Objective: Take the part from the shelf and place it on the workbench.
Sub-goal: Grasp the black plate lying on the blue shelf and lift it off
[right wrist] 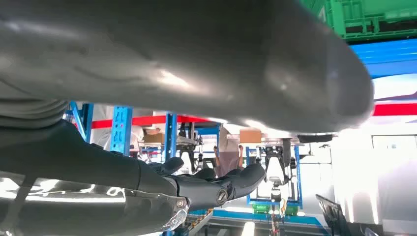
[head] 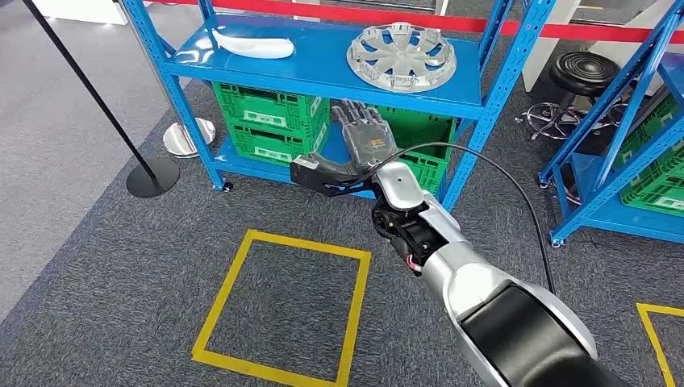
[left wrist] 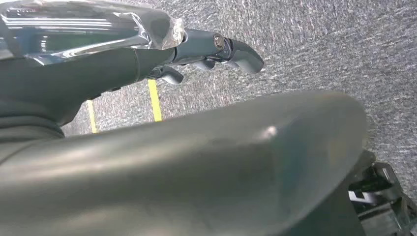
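A silver wheel cover [head: 401,55] lies on the blue shelf [head: 323,76], with a white curved part [head: 252,46] to its left. My right hand [head: 364,133] reaches toward the shelf's front edge, just below and a little left of the wheel cover. It holds nothing and touches nothing. In the right wrist view its dark fingers [right wrist: 211,187] lie stretched out, apart from the thick thumb [right wrist: 196,59]. My left hand [left wrist: 216,49] hangs over grey carpet with nothing in it, its fingers loosely extended.
Green crates [head: 270,121] sit on the shelf's lower level behind my right hand. A black stanchion base [head: 152,176] and a round metal disc [head: 189,135] stand at the left. A yellow square [head: 282,306] marks the carpet. A second blue rack [head: 629,161] and a stool [head: 582,76] are at the right.
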